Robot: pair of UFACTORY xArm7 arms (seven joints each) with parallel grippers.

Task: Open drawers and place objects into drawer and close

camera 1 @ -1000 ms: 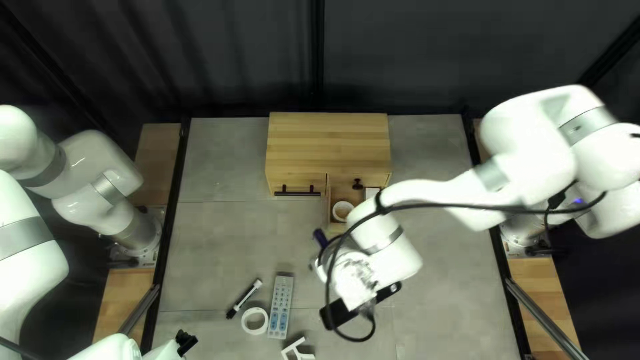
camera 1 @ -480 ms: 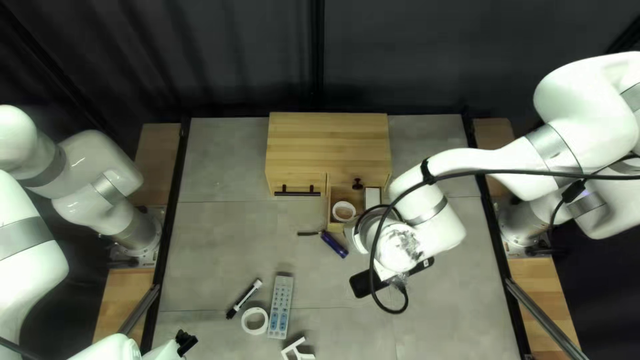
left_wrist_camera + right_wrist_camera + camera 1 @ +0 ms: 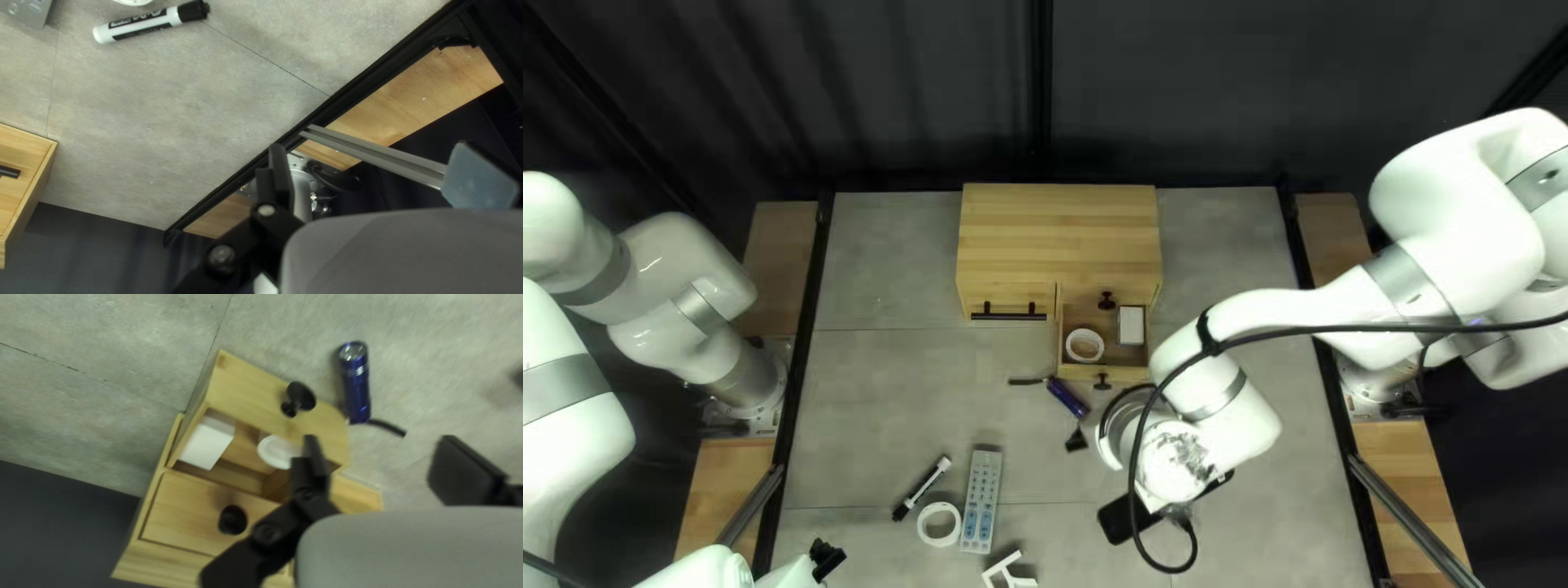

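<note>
Right gripper (image 3: 381, 460): fingers apart, empty; our arm has shifted, uncovering the knob (image 3: 300, 396) on the open drawer (image 3: 248, 392). Flashlight (image 3: 356, 389): loose ahead of the claw, likely next. Tape roll (image 3: 274, 451): already inside. Left gripper (image 3: 827, 558): open, empty.

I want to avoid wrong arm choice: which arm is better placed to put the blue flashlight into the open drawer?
Right, I think: the right gripper is open, with the flashlight and drawer ahead. The left gripper is far from both, near the table's left edge.
</note>
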